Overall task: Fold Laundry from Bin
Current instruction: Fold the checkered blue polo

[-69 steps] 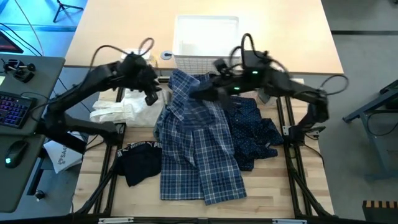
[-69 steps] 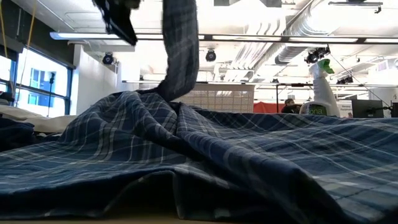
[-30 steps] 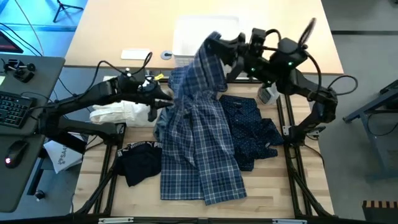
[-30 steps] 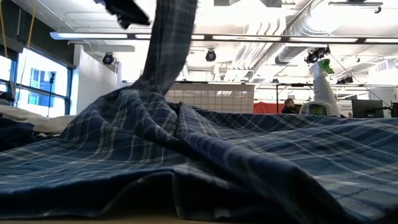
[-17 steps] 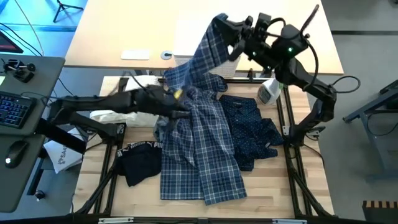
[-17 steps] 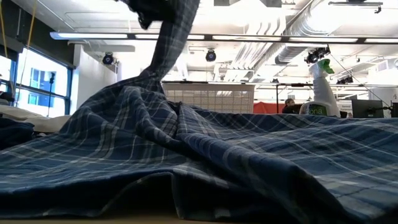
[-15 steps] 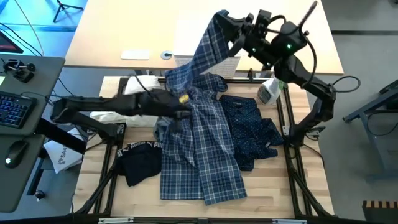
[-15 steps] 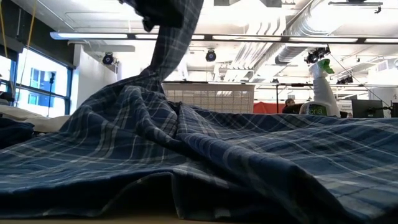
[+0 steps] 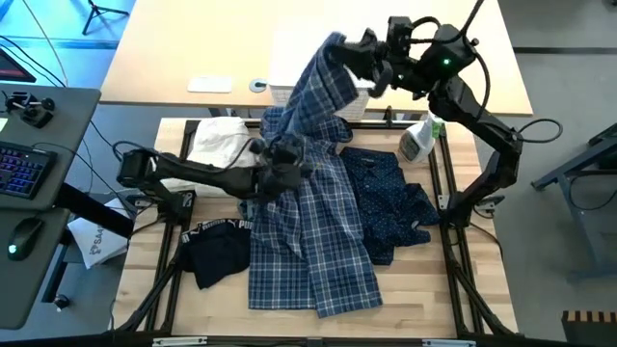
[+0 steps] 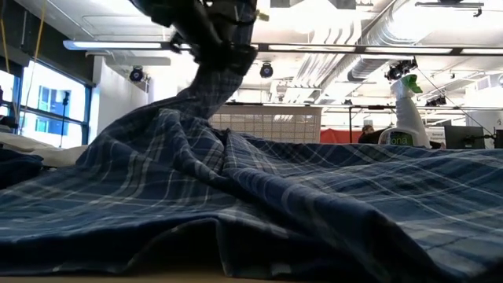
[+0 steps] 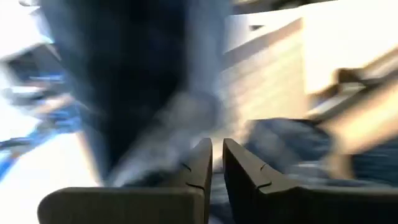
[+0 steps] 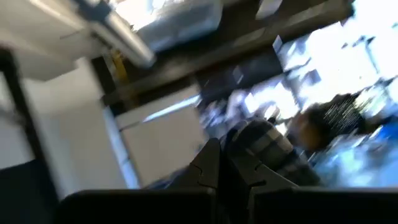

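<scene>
The blue-white plaid shirt [image 9: 308, 222] lies spread down the table's middle. Its far end is lifted over the white bin [image 9: 299, 31], where my right gripper [image 9: 339, 48] is shut on it. My left gripper [image 9: 297, 156] reaches in from the table's left to the strip of shirt that rises off the heap, its fingers nearly together [image 11: 217, 149]. A navy dotted garment lies right of the shirt. A black piece with white lettering [image 9: 217, 253] lies at its near left, and a white cloth [image 9: 217, 143] at its far left. My left gripper lies about level and comes from the table's left at the shirt's rising strip [image 9: 307, 145], just above the heap. Blur in the wrist view hides how much cloth sits between the fingers [image 11: 200, 163]. My right gripper pinches the shirt's upper end [image 12: 261, 146] between its shut fingers, high over the bin. The cloth hangs below it in a slack strip, and the shirt's lower part stays on the table.
A spray bottle [image 9: 416, 140] stands at the far right, near the right arm. The table's dark frame rails [image 9: 448, 222] run along both sides. A keyboard and mouse [image 9: 19, 173] sit on a side desk to the left.
My left gripper has swung from beside the white cloth toward the table's right, sinking and turning level, and now stands at the shirt's rising strip. My right gripper has carried the shirt's upper end a little toward the far edge; the rest of the shirt has stayed put.
</scene>
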You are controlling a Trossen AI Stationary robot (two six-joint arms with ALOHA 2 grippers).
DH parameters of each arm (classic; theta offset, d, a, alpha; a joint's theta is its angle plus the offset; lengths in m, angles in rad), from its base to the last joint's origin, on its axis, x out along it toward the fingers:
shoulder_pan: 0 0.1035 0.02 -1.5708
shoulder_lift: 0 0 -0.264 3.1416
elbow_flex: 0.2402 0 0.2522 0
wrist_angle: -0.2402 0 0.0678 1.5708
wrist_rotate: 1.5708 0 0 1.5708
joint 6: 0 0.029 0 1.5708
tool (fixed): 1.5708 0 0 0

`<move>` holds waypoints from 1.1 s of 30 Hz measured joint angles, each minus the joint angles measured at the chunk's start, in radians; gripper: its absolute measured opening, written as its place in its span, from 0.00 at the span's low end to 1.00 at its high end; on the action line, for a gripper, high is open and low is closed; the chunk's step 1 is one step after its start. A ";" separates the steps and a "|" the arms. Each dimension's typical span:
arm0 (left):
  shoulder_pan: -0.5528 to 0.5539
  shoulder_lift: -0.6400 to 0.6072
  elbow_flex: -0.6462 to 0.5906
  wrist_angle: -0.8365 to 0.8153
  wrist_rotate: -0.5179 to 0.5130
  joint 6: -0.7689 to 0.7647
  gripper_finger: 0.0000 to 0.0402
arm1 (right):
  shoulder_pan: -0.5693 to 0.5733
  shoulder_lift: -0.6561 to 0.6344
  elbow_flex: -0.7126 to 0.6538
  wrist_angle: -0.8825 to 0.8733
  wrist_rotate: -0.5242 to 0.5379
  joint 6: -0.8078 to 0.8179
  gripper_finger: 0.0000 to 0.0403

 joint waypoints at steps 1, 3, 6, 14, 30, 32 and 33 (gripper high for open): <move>-0.014 -0.008 0.000 -0.021 -0.057 0.012 0.05 | 0.000 -0.010 0.000 -0.039 -0.035 0.008 0.00; -0.046 -0.032 0.001 -0.101 -0.171 0.029 0.03 | -0.001 -0.038 0.000 -0.137 -0.081 0.022 0.00; -0.083 -0.083 0.001 -0.254 -0.245 -0.002 0.01 | -0.008 -0.086 0.002 -0.334 -0.109 -0.006 0.00; -0.101 -0.225 0.001 -0.746 -0.237 -0.284 0.00 | -0.006 -0.114 0.000 -0.821 -0.160 -0.109 0.00; -0.036 -0.378 0.002 -1.475 0.484 -0.745 0.06 | 0.041 0.003 -0.297 -0.801 -0.168 -0.238 0.00; -0.052 -0.380 0.001 -1.549 0.548 -0.824 0.09 | 0.042 0.002 -0.333 -0.759 -0.177 -0.220 0.00; -0.063 -0.386 0.001 -1.575 0.587 -0.857 0.10 | 0.042 0.002 -0.346 -0.752 -0.184 -0.211 0.00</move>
